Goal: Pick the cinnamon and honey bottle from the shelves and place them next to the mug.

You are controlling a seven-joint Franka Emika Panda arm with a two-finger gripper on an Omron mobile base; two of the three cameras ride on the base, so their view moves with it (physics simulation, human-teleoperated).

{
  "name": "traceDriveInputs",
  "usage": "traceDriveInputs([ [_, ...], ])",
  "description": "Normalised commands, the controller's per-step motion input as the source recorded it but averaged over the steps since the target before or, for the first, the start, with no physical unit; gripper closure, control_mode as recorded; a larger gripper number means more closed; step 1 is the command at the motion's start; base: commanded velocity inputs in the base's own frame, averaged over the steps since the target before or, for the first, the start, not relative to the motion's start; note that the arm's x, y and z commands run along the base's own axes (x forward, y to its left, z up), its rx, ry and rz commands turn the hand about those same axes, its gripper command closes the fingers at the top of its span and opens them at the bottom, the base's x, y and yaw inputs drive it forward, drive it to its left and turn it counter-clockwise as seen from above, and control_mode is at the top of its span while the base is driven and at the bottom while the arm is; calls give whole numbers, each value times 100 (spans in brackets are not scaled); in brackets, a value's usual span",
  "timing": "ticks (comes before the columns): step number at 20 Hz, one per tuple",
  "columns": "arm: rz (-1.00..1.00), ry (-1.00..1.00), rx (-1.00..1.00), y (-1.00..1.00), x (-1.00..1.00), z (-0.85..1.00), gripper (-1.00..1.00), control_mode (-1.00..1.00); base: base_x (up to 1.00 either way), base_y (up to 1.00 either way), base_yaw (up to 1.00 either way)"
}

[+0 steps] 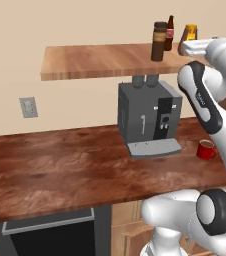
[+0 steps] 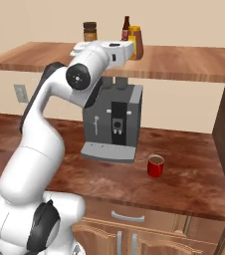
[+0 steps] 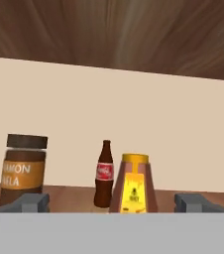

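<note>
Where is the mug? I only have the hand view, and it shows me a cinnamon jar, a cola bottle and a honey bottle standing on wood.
Observer: The red mug is on the counter, below the shelf that holds those three.
Operator: What is near it?
Observer: A grey coffee machine stands to its left, apart from it.
Operator: Is the mug upright?
Observer: Yes, open end up, with its handle on the side away from the machine.
Operator: And where is my arm?
Observer: It is raised to shelf height above the coffee machine, with the open gripper pointing at the honey bottle.
</note>
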Motion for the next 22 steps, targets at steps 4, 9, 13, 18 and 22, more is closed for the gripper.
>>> traceDriveInputs([
  [4, 0, 7, 0, -7, 28, 4, -100, -100, 0, 0, 0],
  [9, 0, 0, 0, -2, 3, 2, -100, -100, 0, 0, 0],
  [13, 0, 0, 0, -18, 7, 2, -100, -100, 0, 0, 0],
  [18, 0, 0, 0, -29, 1, 0, -100, -100, 0, 0, 0],
  [22, 0, 0, 0, -39, 7, 0, -100, -100, 0, 0, 0],
])
